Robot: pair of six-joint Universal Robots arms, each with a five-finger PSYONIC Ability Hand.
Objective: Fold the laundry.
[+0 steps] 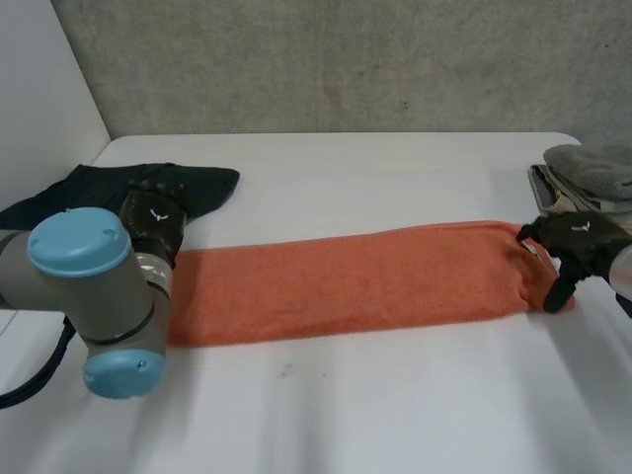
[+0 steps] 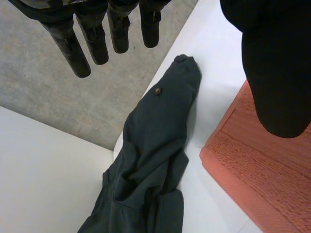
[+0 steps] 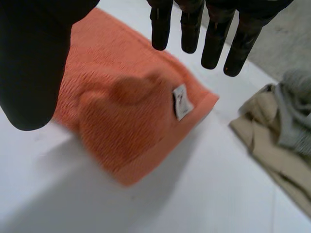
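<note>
- A long orange towel lies flat on the white table. It is folded into a thin strip that runs from one hand to the other.
- The left hand hangs over the left end of the towel, at the edge of a dark cloth.
- In the left wrist view, its fingers are straight and far from the thumb. The hand is wide apart and holds nothing.
- Under those fingers lies the dark cloth, all crumpled, with a small brown dot on it. It lies just beside the towel's corner.
- The right hand is at the right end of the towel.
- In the right wrist view, its fingers are straight and spread away from the thumb. Nothing is in its grip.
- The towel's end is under that palm, a bit bumpy, with a small white tag on it.
- Some grey and tan clothes lie at the table's right edge, near the right hand.
</note>
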